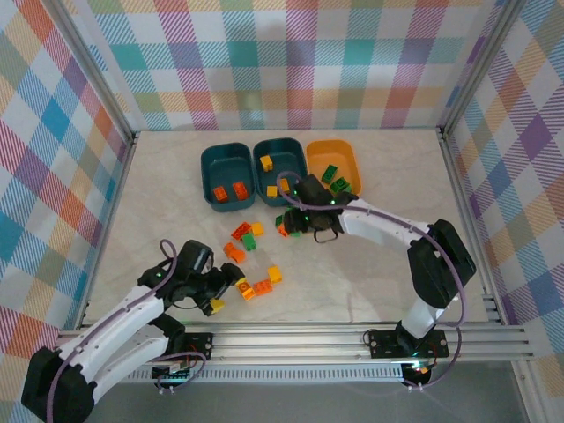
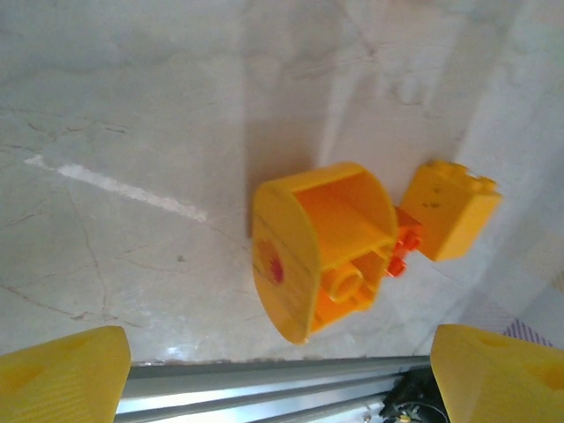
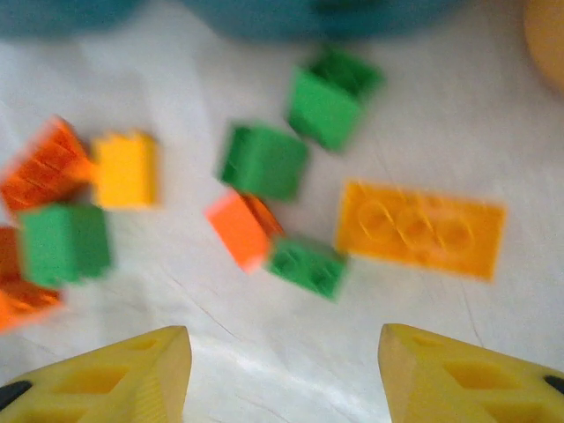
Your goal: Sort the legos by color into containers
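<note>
Left claw [image 1: 227, 296] and right claw [image 1: 295, 222], both apart, over loose legos [image 1: 251, 240].
Top view: the left claw hangs low near the front by a few yellow and orange pieces. The right claw sits over the scattered pile just before the containers. The left teal tub [image 1: 209, 163] holds orange bricks, the middle teal tub [image 1: 295, 148] yellow ones, the orange tub [image 1: 335, 150] green ones. Left wrist: fingers [image 2: 62, 374] wide apart, nothing between. A rounded yellow piece [image 2: 322, 251] lies on the table [image 2: 132, 106] beside a yellow brick [image 2: 449, 210]. Right wrist, blurred: fingers [image 3: 115, 379] apart and empty, above green bricks [image 3: 264, 161], an orange brick [image 3: 240, 225] and a yellow plate [image 3: 421, 227].
</note>
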### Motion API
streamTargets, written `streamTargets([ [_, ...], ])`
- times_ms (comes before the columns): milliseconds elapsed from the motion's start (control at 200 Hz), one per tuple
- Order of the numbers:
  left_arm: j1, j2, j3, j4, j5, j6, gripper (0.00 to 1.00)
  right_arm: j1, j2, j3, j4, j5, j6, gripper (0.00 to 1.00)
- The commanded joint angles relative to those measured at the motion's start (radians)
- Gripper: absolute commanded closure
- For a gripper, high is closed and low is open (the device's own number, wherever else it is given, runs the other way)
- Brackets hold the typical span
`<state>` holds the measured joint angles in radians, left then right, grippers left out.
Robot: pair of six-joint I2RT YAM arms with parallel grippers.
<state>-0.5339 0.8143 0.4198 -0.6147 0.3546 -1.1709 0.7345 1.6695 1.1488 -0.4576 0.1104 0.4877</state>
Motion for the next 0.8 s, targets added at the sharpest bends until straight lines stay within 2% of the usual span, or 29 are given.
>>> streamTargets([
  [0, -0.043, 0.029, 0.012, 0.078, -0.067, -0.102, 0.10, -0.028, -0.102, -0.077, 0.030, 0.042, 0.040, 0.41],
  [395, -0.099, 0.247, 0.065, 0.121, -0.133, -0.143, 0.08, -0.094, -0.249, -0.176, 0.009, 0.069, 0.015, 0.38],
  [795, -0.122, 0.413, 0.168, 0.153, -0.151, -0.111, 0.25, -0.101, -0.283, -0.246, 0.015, 0.058, 0.024, 0.38],
])
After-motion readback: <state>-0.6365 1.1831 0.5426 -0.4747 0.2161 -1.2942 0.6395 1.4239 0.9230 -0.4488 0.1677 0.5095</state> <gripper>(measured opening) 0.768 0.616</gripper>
